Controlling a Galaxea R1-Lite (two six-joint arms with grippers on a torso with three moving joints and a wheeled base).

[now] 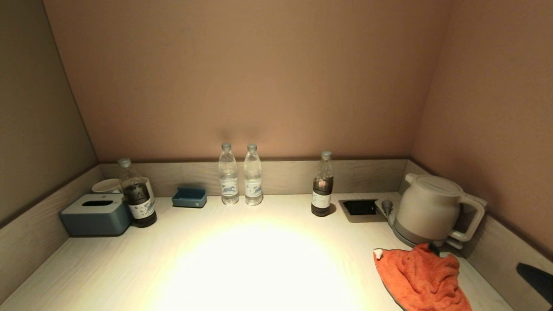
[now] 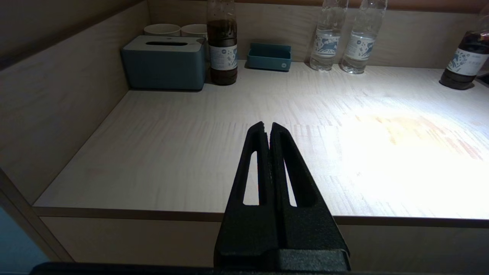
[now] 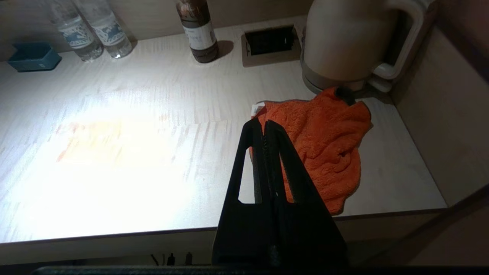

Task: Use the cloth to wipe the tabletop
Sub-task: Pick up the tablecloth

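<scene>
Orange cloth (image 1: 421, 276) lies crumpled on the tabletop (image 1: 242, 259) just beside the kettle (image 1: 432, 209). Both grippers, left (image 2: 266, 126) and right (image 3: 263, 123), hover with fingers pressed together, holding nothing.

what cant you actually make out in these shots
- Cups: in the left wrist view only their rims show behind the tissue box.
- Cloth: its near edge is cut off by the head view's bottom edge.
- Kettle: its top is cropped in the right wrist view.
- Bottle labels: print too small to read.
- Both end effectors sit shut, off the table's front edge.
</scene>
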